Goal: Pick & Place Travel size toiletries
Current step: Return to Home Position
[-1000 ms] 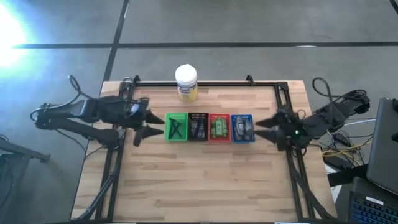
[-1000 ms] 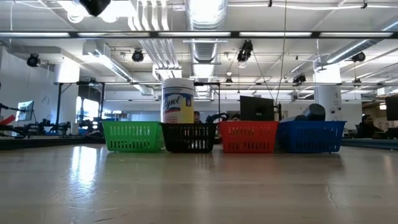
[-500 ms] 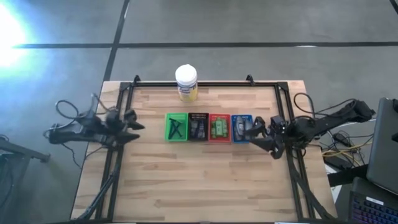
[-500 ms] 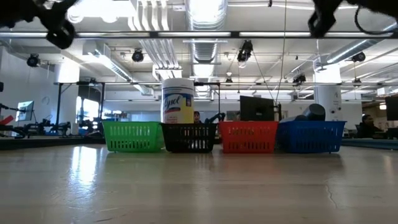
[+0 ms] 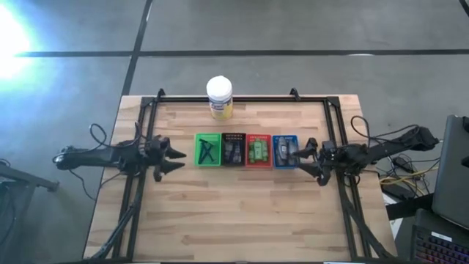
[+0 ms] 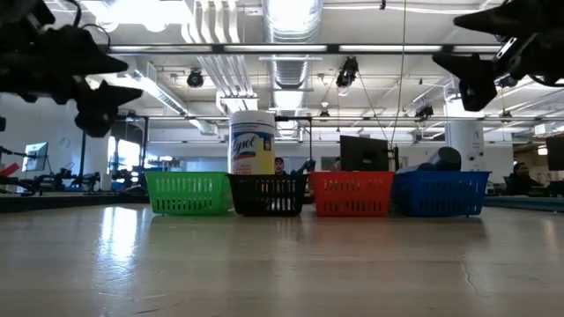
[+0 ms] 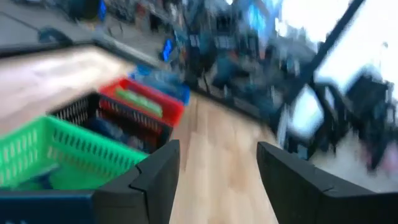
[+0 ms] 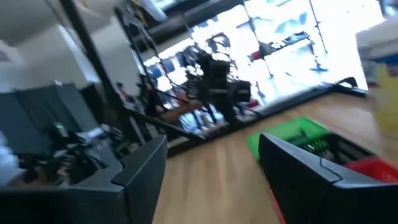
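Four mesh baskets stand in a row mid-table. The green basket [image 5: 208, 149] holds black razors, the black basket [image 5: 233, 149] dark packets, the red basket [image 5: 257, 149] green bottles [image 7: 138, 101], and the blue basket [image 5: 284, 150] grey tubes. My left gripper [image 5: 179, 160] [image 7: 217, 180] hangs open just left of the green basket, above the table [image 6: 132, 77]. My right gripper [image 5: 301, 158] [image 8: 211, 180] hangs open just right of the blue basket, also raised [image 6: 445, 42]. Neither touches anything.
A white-lidded yellow jar [image 5: 219, 97] stands behind the baskets near the far edge [image 6: 252, 141]. A dark frame rail [image 5: 242, 98] runs along the far edge and both sides. Bare wood [image 5: 234, 213] lies in front of the baskets.
Both arms have come down from high above the table. The left gripper drew back toward the left edge, then moved right again toward the green basket while lowering. The right gripper moved slightly toward the blue basket and lowered. The baskets have stayed still.
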Available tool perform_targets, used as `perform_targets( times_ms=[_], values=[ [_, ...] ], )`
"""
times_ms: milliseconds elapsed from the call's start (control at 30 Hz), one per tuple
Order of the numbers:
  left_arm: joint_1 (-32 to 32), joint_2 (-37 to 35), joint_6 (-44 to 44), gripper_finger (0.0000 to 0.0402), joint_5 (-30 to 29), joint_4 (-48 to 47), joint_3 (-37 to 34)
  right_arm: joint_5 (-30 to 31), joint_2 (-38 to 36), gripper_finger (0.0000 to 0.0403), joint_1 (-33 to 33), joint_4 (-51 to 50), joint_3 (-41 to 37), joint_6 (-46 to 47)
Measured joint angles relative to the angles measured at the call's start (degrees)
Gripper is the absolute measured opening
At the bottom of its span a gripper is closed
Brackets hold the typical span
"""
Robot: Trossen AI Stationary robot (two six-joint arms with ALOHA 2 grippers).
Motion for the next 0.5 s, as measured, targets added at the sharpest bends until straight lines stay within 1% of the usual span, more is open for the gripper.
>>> perform_targets(
  times_ms=[33, 67, 133, 200, 500],
  values=[
    [0.1, 0.1, -1.2, 0.0218, -0.9, 3.8, -1.7, 0.2, -0.6, 0.0255, 0.0, -1.4, 0.0, 0.2],
    [0.1, 0.1, -2.1, 0.0218, -1.7, 5.6, -2.4, 0.2, -1.3, 0.0258, 0.0, -2.9, 0.0, 1.1],
    [0.2, 1.4, -1.9, 0.0218, -4.0, 5.2, -2.2, 0.2, -2.0, 0.0265, 0.1, -5.1, 0.0, 3.4],
    [0.2, 2.2, -1.8, 0.0218, -7.7, 5.2, -2.0, 0.2, -2.2, 0.0271, 0.1, -6.7, 0.0, 4.6],
    [0.2, 3.4, -2.1, 0.0218, -7.9, 5.1, -2.1, 0.4, -2.1, 0.0301, 0.1, -8.7, 0.0, 5.3]
  ],
)
